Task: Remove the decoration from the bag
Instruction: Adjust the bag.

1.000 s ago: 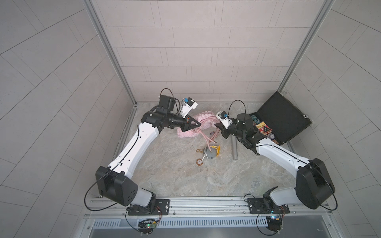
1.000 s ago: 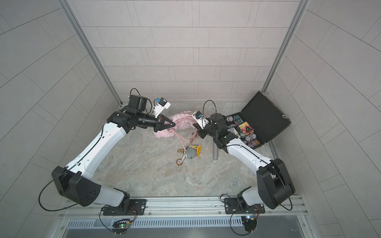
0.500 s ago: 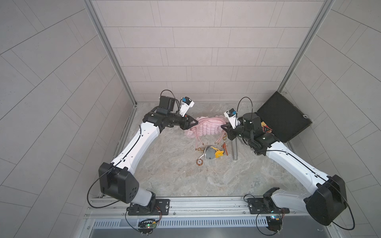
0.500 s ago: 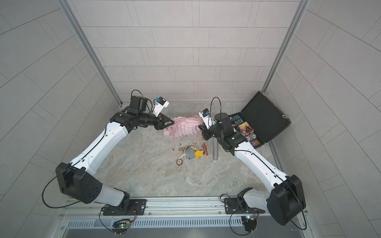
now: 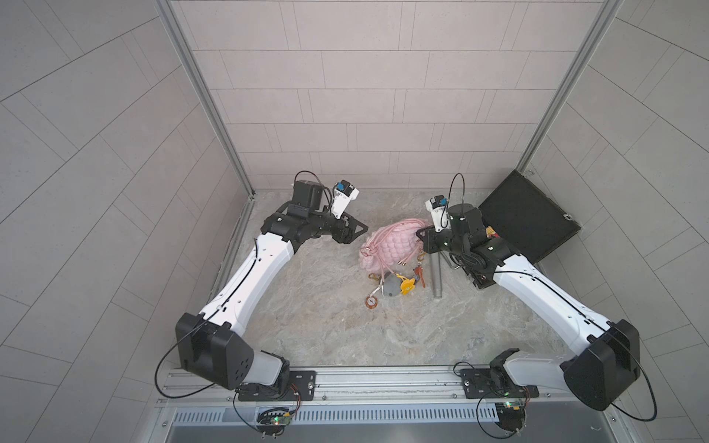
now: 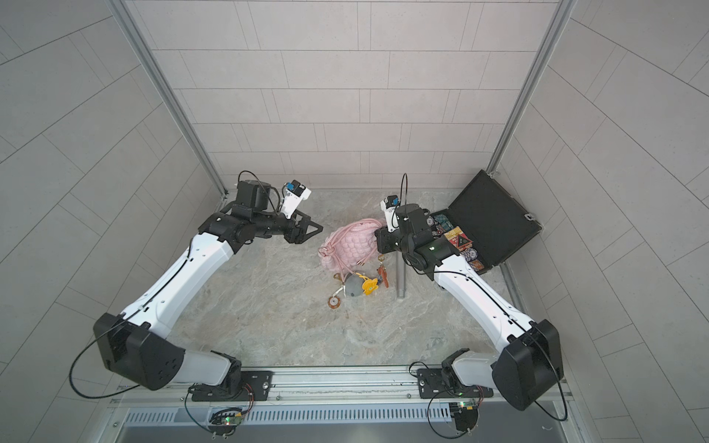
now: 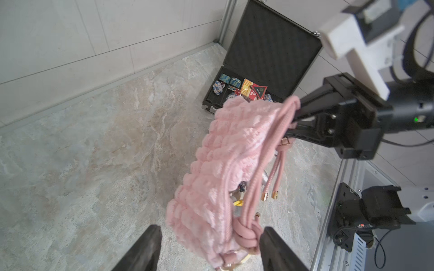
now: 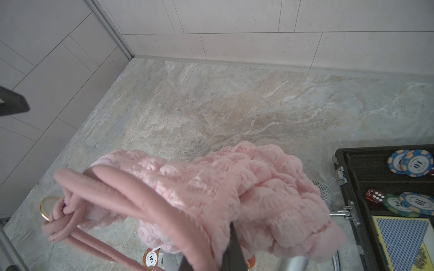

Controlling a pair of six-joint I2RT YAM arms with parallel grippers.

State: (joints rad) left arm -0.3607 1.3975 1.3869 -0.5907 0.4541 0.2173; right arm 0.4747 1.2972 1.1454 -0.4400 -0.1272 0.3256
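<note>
The pale-pink quilted bag (image 5: 391, 245) (image 6: 351, 245) hangs tilted over the middle of the floor. My right gripper (image 5: 422, 239) (image 8: 232, 248) is shut on its upper edge and cord strap. The decoration (image 5: 395, 285) (image 6: 356, 285) is a cluster of grey, yellow and orange charms with a poker chip (image 8: 151, 258), just in front of the bag's low end. My left gripper (image 5: 356, 230) (image 7: 211, 237) stands open to the bag's left. In the left wrist view the strap's knot (image 7: 245, 234) lies between its spread fingers (image 7: 150, 248), close to one of them.
An open black hard case (image 5: 529, 218) (image 8: 387, 211) with poker chips, cards and dice stands at the back right, right behind my right arm. A metal cylinder (image 5: 436, 276) lies on the stone floor beside the charms. Tiled walls close the back and sides.
My left gripper has opened, let go of the bag and drawn back to the left. The right gripper stays shut on the bag and has shifted right with it.
</note>
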